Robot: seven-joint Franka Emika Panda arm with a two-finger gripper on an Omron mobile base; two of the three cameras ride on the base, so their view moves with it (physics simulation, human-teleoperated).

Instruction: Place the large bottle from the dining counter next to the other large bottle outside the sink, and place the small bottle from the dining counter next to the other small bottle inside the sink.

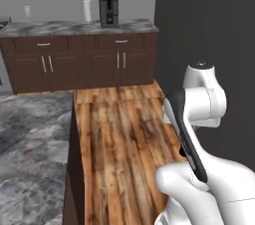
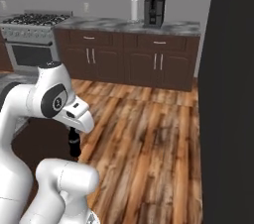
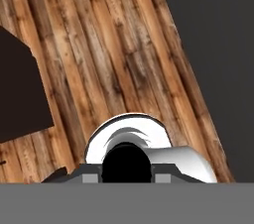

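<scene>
A small bottle (image 2: 74, 146), dark all over, hangs upright under my hand above the wooden floor. My gripper (image 2: 73, 133) is shut on its upper part, and the white arm hides most of the hand. In the hand view the bottle's black round top (image 3: 126, 161) sits between my gripper's (image 3: 126, 177) finger tips, with floor planks beyond. The marbled dining counter (image 1: 30, 154) lies at the left, well apart from the bottle. The sink and both large bottles are out of view.
Wooden floor (image 1: 124, 139) stretches ahead to a back counter (image 2: 163, 27) on dark cabinets, carrying a black coffee machine (image 2: 154, 11) and a paper towel roll (image 2: 134, 9). A stove (image 2: 34, 20) stands at the far left. A tall dark wall (image 2: 230, 94) closes the right side.
</scene>
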